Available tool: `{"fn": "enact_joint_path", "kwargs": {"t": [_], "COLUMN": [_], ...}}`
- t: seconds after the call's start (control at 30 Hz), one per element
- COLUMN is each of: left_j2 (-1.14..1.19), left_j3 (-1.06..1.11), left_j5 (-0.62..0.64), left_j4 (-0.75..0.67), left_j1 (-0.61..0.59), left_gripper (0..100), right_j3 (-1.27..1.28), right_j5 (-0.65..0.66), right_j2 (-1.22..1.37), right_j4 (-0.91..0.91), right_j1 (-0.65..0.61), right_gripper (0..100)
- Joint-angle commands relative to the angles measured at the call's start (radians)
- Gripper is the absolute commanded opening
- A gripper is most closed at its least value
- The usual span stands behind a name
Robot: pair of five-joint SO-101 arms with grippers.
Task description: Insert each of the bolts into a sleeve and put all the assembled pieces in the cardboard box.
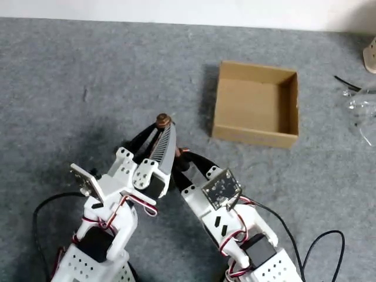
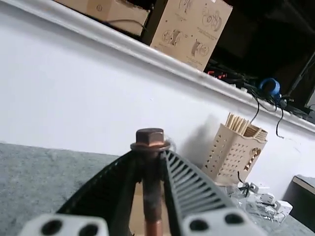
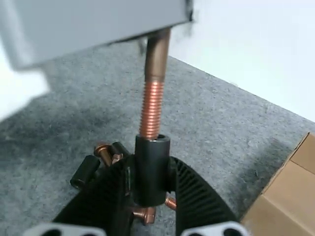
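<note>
In the left wrist view my left gripper (image 2: 150,160) is shut on a copper bolt (image 2: 149,140), whose hex head sticks out past the fingertips. From above, that bolt (image 1: 163,121) sits at the tip of the left gripper (image 1: 163,130), left of the cardboard box (image 1: 255,135). My right gripper (image 3: 150,172) is shut on a black sleeve (image 3: 152,167) held upright. The bolt's threaded end (image 3: 151,110) enters the sleeve's top opening. Loose bolts (image 3: 102,151) and sleeves (image 3: 84,172) lie on the grey carpet below. The right gripper (image 1: 183,157) sits just beneath the left one.
The cardboard box (image 3: 290,196) is open-topped with nothing inside it. A beige perforated holder with wooden sticks (image 2: 236,152) stands by the white wall. Clear plastic pieces and wires (image 1: 359,100) lie at the right edge. Cables (image 1: 317,247) trail by the arm bases.
</note>
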Motion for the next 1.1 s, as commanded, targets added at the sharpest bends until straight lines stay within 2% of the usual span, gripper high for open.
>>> {"fn": "enact_joint_path", "kwargs": {"t": [0.0,0.33,0.47,0.87,1.07], "left_j2": [-0.004,0.001,-0.001,0.004,0.004], "left_j3": [0.025,0.025,0.025,0.025,0.025], "left_j5": [0.011,0.017,0.107,0.12,0.172], "left_j4": [-0.017,0.014,0.041,0.069,0.129], "left_j1": [0.008,0.01,-0.012,-0.015,-0.021], "left_gripper": [1,1,1,1,1], "right_j3": [0.14,0.14,0.14,0.14,0.14], "right_j5": [0.011,0.011,0.011,0.011,0.011], "right_j2": [-0.012,-0.013,-0.013,-0.013,-0.013], "right_j4": [-0.002,-0.004,-0.004,-0.004,-0.002], "right_j1": [-0.007,-0.007,-0.007,-0.008,-0.008], "right_gripper": [0.4,0.4,0.4,0.4,0.4]}}
